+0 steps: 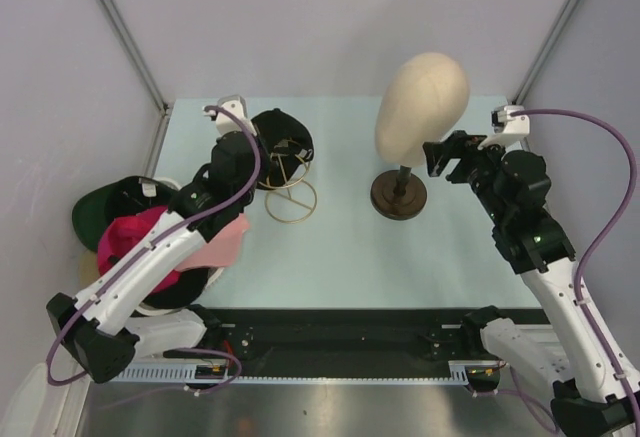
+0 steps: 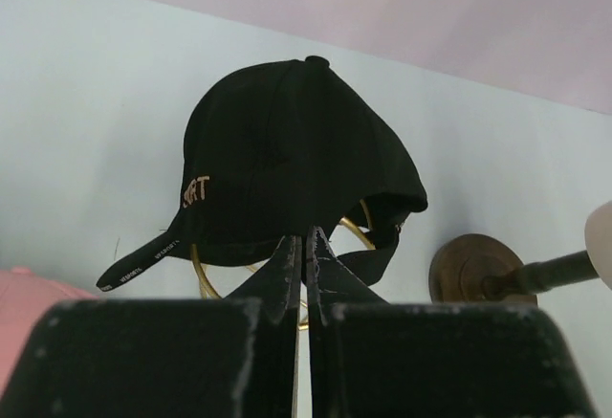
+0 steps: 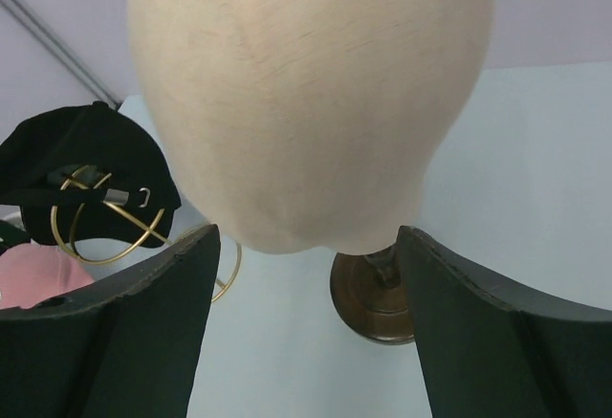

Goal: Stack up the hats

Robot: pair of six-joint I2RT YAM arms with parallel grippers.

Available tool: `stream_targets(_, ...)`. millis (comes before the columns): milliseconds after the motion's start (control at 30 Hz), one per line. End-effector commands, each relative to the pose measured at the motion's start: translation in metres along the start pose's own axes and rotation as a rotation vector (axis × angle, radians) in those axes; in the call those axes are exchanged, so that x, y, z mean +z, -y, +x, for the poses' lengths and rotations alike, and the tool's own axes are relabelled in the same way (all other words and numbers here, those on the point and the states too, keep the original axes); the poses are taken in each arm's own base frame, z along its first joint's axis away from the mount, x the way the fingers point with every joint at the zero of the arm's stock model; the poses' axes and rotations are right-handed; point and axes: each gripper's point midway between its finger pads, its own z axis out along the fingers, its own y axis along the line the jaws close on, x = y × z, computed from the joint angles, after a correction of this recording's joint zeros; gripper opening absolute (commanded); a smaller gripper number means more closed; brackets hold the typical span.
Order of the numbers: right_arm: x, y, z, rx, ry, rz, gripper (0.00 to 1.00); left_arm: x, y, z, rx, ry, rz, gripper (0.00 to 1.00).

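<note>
A black cap with gold lettering (image 2: 287,150) hangs on a gold wire stand (image 1: 290,200) at the back left; it also shows in the top view (image 1: 283,137) and the right wrist view (image 3: 86,150). My left gripper (image 2: 308,241) is shut, its tips pinched at the cap's lower back rim; in the top view the left gripper (image 1: 245,152) is against the cap's left side. A dark green cap (image 1: 98,212), a magenta cap (image 1: 135,232) and a light pink cap (image 1: 222,245) lie piled at the left edge. My right gripper (image 3: 306,246) is open and empty beside the mannequin head.
The beige mannequin head (image 1: 422,102) stands on a dark wooden base (image 1: 398,197) right of centre, just in front of the right gripper (image 1: 442,159). A white basket (image 1: 160,307) sits under the pile of caps. Metal frame posts stand at the back corners.
</note>
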Motion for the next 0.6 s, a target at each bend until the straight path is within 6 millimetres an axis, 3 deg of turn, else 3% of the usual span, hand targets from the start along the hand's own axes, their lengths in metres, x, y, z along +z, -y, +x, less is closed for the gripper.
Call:
stream_targets(0,-0.004,-0.019,-0.015,-0.06,0.053,-0.021,0.79,-0.025,-0.007,0.009,-0.07,-0.012,0.001,0.0)
stream_targets(200,-0.001,-0.046,0.0,-0.107,0.011,-0.071,0.79,-0.037,-0.007,0.033,-0.111,-0.061,0.041,0.0)
stream_targets(400,0.004,-0.093,0.02,-0.181,-0.049,-0.186,0.79,-0.042,0.002,0.043,-0.146,-0.087,0.094,0.0)
stream_targets(567,0.003,-0.124,0.036,-0.196,-0.078,-0.254,0.8,-0.045,0.0,0.064,-0.134,-0.131,0.094,0.0)
